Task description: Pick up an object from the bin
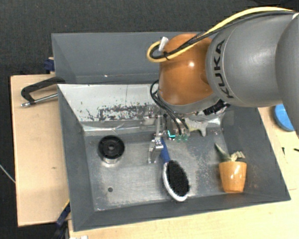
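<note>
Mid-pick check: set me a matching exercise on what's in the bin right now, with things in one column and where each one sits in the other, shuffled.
Things:
1. black round knob
2. brush with black bristles
3. orange pot
4. gripper

Places:
A. right part of the bin floor
B. left part of the floor
C. over the far end of the brush's blue handle, mid-bin
D. centre of the floor, towards the near wall

Pairs: 1-B, 2-D, 3-A, 4-C.
</note>
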Robot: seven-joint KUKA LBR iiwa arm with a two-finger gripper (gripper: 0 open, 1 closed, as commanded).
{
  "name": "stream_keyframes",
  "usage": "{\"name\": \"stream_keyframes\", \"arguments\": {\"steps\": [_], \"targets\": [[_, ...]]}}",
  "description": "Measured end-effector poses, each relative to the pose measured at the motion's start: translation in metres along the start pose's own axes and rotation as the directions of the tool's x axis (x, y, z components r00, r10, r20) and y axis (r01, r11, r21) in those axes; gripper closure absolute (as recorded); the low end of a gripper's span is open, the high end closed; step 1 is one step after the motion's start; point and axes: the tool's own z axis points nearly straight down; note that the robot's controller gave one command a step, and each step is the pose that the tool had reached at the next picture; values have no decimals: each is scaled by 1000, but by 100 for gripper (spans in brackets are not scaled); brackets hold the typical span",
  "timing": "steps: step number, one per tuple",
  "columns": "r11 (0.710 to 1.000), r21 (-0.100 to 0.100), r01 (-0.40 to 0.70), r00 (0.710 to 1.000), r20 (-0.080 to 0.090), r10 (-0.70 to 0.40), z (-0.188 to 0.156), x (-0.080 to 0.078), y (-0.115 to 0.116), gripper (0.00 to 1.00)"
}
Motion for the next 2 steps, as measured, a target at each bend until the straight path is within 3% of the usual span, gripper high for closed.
{"name": "stream_keyframes", "arguments": {"steps": [1,2], "targets": [[964,3,264,964,12,-264,85,-12,52,0],[975,-4,220,975,16,-220,78,-13,132,0]]}}
